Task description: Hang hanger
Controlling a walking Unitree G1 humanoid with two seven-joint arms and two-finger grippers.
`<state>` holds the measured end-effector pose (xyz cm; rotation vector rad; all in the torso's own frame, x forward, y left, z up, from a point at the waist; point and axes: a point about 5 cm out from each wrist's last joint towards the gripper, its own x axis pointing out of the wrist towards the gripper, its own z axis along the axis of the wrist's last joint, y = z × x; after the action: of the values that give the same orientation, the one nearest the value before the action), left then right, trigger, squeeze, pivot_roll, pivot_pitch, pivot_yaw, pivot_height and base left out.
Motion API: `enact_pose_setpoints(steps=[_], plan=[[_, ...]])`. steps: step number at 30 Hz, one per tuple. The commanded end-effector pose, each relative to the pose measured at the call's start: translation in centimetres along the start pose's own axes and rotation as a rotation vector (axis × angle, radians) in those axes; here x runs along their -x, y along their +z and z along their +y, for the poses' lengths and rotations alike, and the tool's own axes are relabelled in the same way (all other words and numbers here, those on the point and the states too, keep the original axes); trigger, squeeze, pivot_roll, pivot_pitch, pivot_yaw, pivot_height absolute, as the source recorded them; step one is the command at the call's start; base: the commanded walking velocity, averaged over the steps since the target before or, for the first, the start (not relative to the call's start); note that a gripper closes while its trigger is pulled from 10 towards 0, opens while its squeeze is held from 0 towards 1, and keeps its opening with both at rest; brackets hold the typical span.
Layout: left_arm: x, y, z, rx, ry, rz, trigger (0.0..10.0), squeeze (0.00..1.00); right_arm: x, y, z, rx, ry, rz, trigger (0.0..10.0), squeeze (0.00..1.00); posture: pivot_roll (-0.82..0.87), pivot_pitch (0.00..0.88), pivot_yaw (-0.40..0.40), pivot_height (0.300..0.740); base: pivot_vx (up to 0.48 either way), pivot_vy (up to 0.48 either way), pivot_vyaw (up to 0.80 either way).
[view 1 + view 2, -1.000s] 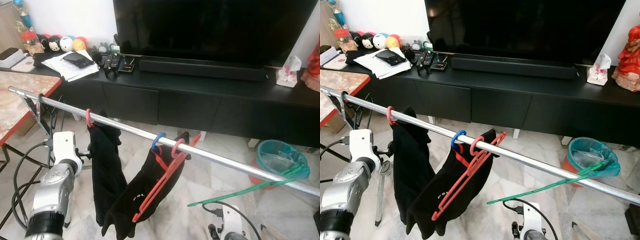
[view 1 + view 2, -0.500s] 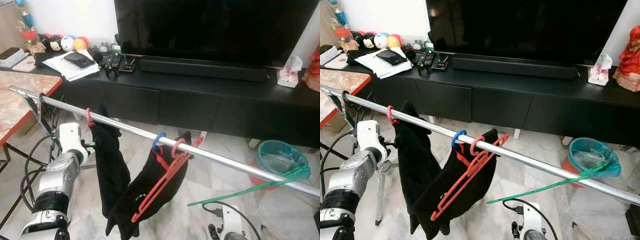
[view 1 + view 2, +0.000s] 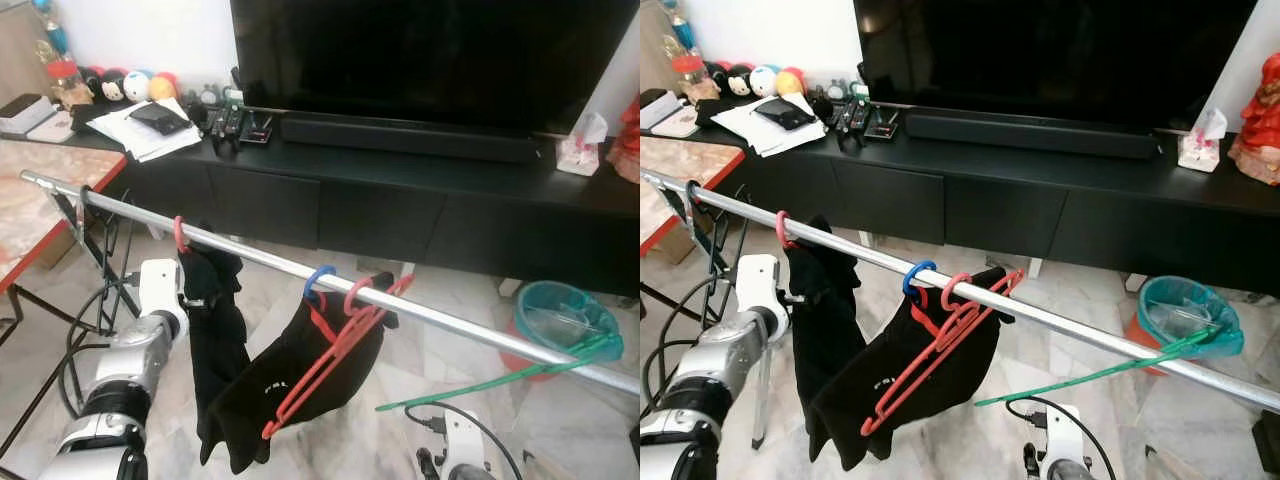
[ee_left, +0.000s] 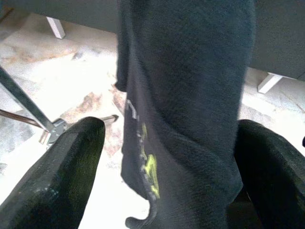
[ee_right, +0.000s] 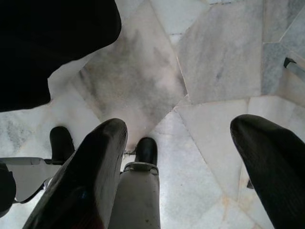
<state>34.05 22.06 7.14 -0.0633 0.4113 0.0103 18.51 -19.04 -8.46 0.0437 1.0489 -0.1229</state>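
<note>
Red hanger (image 3: 322, 362) hooked over the metal rail (image 3: 440, 317) beside a blue hook (image 3: 317, 281), tilted steeply, bare, in front of a black garment (image 3: 285, 385) bearing small white print. Second black garment (image 3: 215, 350) hanging from a pink hook (image 3: 180, 233) further along the rail toward the left arm. Left gripper (image 4: 162, 157) spread wide, that second garment hanging straight down between the two fingers (image 4: 71, 167), cloth near both pads, contact not certain; yellowish print visible on the fabric. Green hanger (image 3: 500, 375) hooked at the rail's far right end, well apart from the left jaws. Right gripper (image 5: 190, 176) low and idle, fingers parted, nothing between them but marble floor (image 5: 214, 62). Beyond the rail, black TV cabinet (image 3: 420, 200) with television (image 3: 430, 55) and soundbar (image 3: 405, 138); teal bin (image 3: 565, 315) on the floor below the green hanger.
</note>
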Motion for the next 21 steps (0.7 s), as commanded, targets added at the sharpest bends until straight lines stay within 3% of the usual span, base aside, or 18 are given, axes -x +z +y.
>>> enact_pose_setpoints(steps=[1, 8, 9, 10, 11, 12, 13, 21], plan=[[-0.3, 0.0, -0.4, -0.013, 0.011, 0.003, 10.0, 0.00, 0.0, -0.2, 0.0, -0.005, 0.000, 0.004, 10.0, 0.00, 0.01, 0.000, -0.001, 0.740, 0.000, 0.000, 0.00], [-0.9, 1.5, -1.3, 0.018, 0.019, -0.079, 10.0, 0.00, 0.0, -0.1, 0.0, -0.009, 0.000, 0.002, 10.0, 0.00, 0.01, 0.000, -0.001, 0.740, 0.000, 0.000, 0.00], [-0.9, 1.6, -1.3, 0.017, 0.021, -0.084, 8.6, 0.00, 0.0, -0.1, 0.0, -0.009, 0.000, 0.002, 10.0, 0.00, 0.01, 0.000, -0.001, 0.740, 0.000, 0.000, 0.00], [-0.9, 1.7, -1.2, 0.017, 0.030, -0.089, 4.6, 0.00, 0.0, -0.1, 0.0, -0.010, 0.001, 0.002, 10.0, 0.00, 0.01, 0.000, -0.001, 0.740, 0.000, 0.000, 0.00], [-0.9, 1.7, -1.2, 0.017, 0.035, -0.090, 2.7, 0.00, 0.0, -0.1, 0.0, -0.009, 0.001, 0.002, 10.0, 0.00, 0.01, 0.000, -0.001, 0.740, 0.000, 0.000, 0.00], [-0.9, 1.7, -1.1, 0.014, 0.038, -0.090, 2.7, 0.00, 0.0, -0.1, 0.0, -0.008, 0.002, 0.002, 10.0, 0.00, 0.01, 0.000, -0.001, 0.740, 0.000, 0.000, 0.00], [-0.9, 1.7, -1.1, 0.009, 0.040, -0.090, 0.0, 0.00, 0.0, -0.1, 0.0, -0.008, 0.002, 0.002, 10.0, 0.00, 0.01, 0.000, -0.001, 0.740, 0.000, 0.000, 0.00], [-0.9, 1.2, -0.8, 0.000, 0.045, -0.087, 0.0, 0.00, 0.0, -0.1, 0.0, -0.007, 0.003, 0.003, 10.0, 0.00, 0.01, 0.000, -0.001, 0.740, 0.000, 0.000, 0.00]])
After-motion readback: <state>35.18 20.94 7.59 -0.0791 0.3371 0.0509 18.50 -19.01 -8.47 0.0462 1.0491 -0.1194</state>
